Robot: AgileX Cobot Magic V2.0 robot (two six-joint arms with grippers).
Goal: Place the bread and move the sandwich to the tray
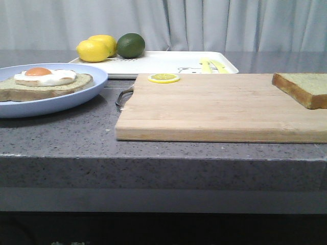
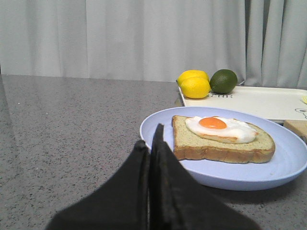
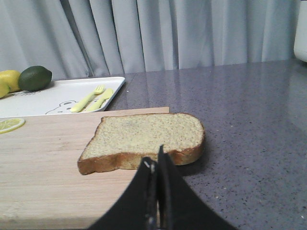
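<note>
The bread (image 1: 304, 88) lies on the right end of the wooden cutting board (image 1: 214, 109); it also shows in the right wrist view (image 3: 144, 139). My right gripper (image 3: 156, 160) is shut and empty, just short of the bread's near crust. The sandwich (image 1: 46, 82), a bread slice with a fried egg, sits on the pale blue plate (image 1: 76, 94) at the left; it also shows in the left wrist view (image 2: 220, 136). My left gripper (image 2: 151, 139) is shut and empty at the plate's (image 2: 288, 167) near rim. The white tray (image 1: 168, 61) stands behind the board. Neither gripper shows in the front view.
Two lemons (image 1: 97, 48) and an avocado (image 1: 131, 45) sit on the tray's left end, a yellow fork and knife (image 1: 212, 65) on its right. A lemon slice (image 1: 163, 78) lies on the board's far edge. The board has a metal handle (image 1: 122, 97).
</note>
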